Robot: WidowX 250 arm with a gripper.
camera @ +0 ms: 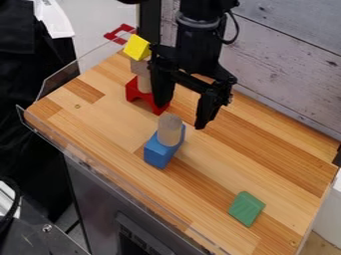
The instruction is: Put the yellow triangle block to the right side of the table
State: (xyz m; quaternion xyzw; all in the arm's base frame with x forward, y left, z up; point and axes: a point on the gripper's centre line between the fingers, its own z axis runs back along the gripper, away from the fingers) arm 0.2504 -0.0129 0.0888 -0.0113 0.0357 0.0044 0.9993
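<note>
1. Spread wide at the end effector, apparently gripping nothing, above the middle of the counter.
2. Find the yellow triangle at the far left, atop a tan block, a wooden cylinder and a red arch; not yet on the right side.
3. Probably calls for a shift left and upward first. Could knock the tan block by swinging in low, given the narrow perch, and bring down everything above the red arch.
4. Could lose the yellow triangle by pinching sloping faces, or drag the tan block along by closing too low.
5. Could clip the upright peg on the blue block by carrying low toward the right.
6. Might bump the green block, near right, through careless placing.
</note>
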